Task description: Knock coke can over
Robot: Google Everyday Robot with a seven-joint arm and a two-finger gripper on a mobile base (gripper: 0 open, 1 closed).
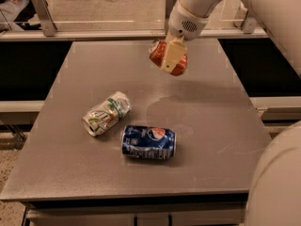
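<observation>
The coke can (pixel 162 56), red-orange with a silver top, hangs tilted in the air above the far middle of the grey table (pixel 61 168). My gripper (pixel 170 58) reaches down from the upper right and is shut on the coke can, one cream finger (pixel 172 55) across its front. The can is well clear of the tabletop, and its shadow falls on the table below it.
A blue Pepsi can (pixel 148 142) lies on its side at the table's middle front. A dented silver-white can with green markings (pixel 106 113) lies on its side to its left. A metal rail (pixel 84 32) runs behind the table. The arm's white body (pixel 277 182) fills the lower right.
</observation>
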